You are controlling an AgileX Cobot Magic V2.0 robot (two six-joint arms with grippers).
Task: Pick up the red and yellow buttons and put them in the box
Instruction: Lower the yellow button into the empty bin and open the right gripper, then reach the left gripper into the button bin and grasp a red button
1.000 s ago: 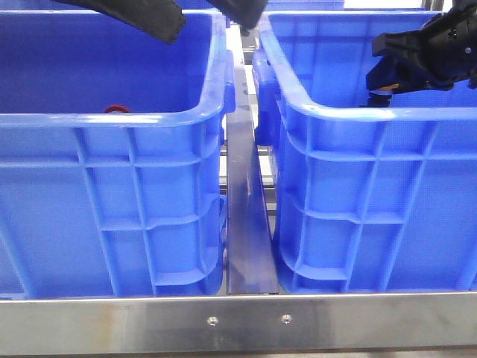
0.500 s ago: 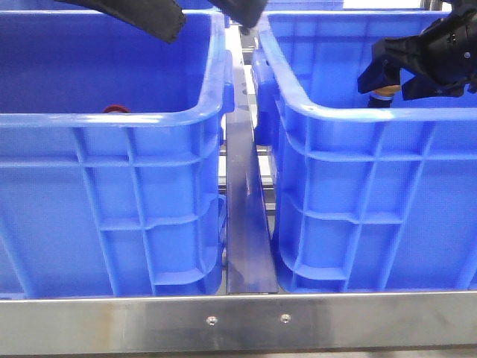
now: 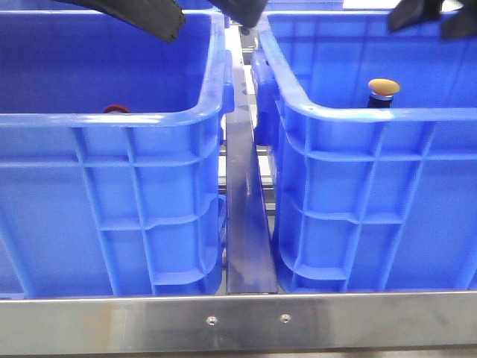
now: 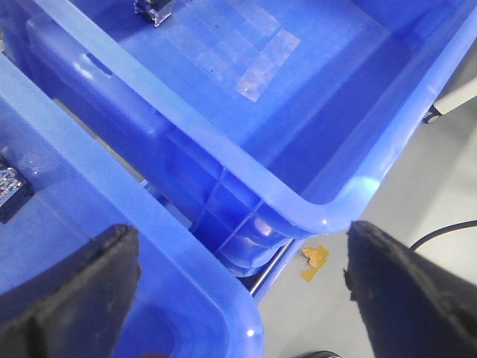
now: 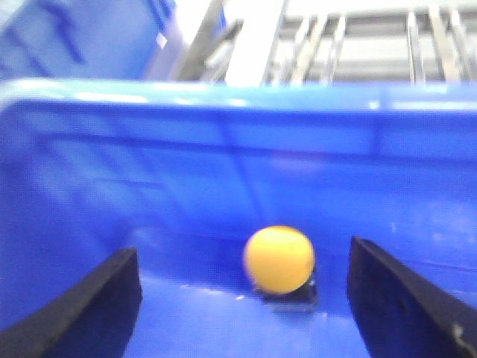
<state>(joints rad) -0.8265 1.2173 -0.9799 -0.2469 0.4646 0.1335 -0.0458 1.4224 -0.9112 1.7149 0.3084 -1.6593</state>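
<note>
The yellow button [image 3: 384, 88] stands upright inside the right blue box [image 3: 358, 113], its orange-yellow cap just above the near rim. In the right wrist view it [image 5: 279, 259] sits free on the box floor between my wide-apart fingers. My right gripper [image 5: 242, 317] is open and empty, high above the box at the top right of the front view [image 3: 436, 16]. The red button's cap [image 3: 113, 109] peeks over the near rim of the left box [image 3: 112, 119]. My left gripper [image 4: 238, 294] is open and empty above the boxes' corners; it shows in the front view [image 3: 149, 19].
A metal rail [image 3: 246, 216] runs between the two boxes, and a metal frame bar [image 3: 238, 321] crosses in front. The left wrist view shows small metal parts [image 4: 154, 9] in a box, grey floor and a scrap of yellow tape [image 4: 314, 261].
My right gripper opened, let go of the yellow button and rose out of the right box. The button now stands alone inside it. The left arm has not moved.
</note>
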